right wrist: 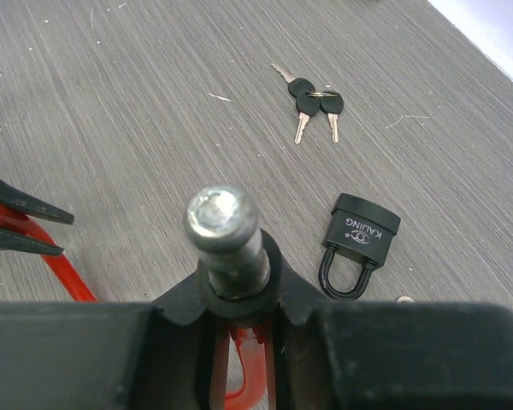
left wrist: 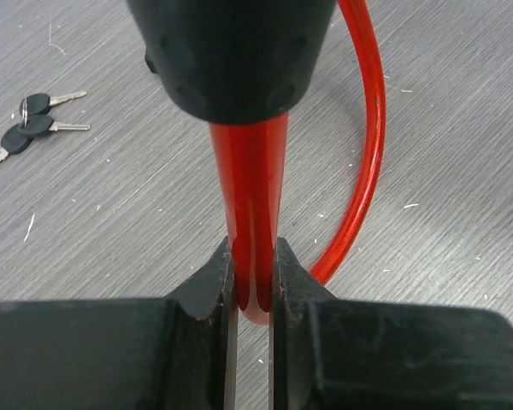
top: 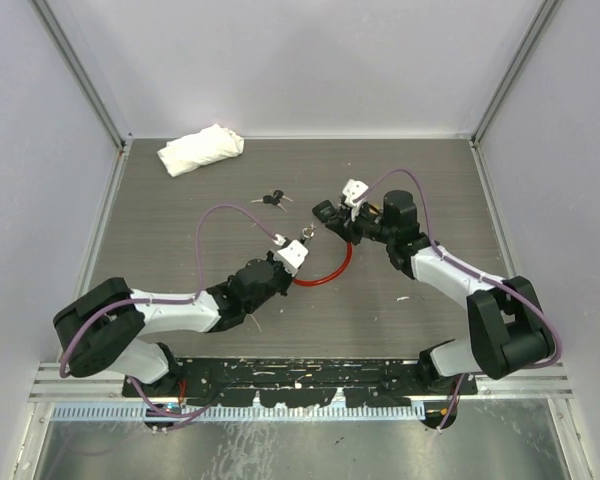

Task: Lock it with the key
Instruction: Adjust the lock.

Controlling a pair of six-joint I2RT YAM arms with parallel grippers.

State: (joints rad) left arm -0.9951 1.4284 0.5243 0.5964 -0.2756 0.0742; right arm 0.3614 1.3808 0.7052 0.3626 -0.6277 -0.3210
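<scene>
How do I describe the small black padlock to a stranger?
Start at the grey wooden table and find the bunch of black-headed keys. Nearer the right gripper lies the small black padlock: boxy, with white lettering and a looped shackle, unlike the slim keys.

Left arm [top: 170, 312] and right arm [top: 445, 272], both bolted on the black mounting plate [top: 300, 372]: white tube links, bulky rounded black joint housings, the biggest ones nearest the plate. Left purple cable [top: 225, 206] and right purple cable [top: 400, 170] loop off the arms farther from the plate, with white wrist blocks [top: 355, 190] out at that far end. Left gripper [left wrist: 252, 282] and right gripper [right wrist: 235, 295] have matte black fingers [left wrist: 201, 295], lightly scuffed, with wedge-shaped tips.
</scene>
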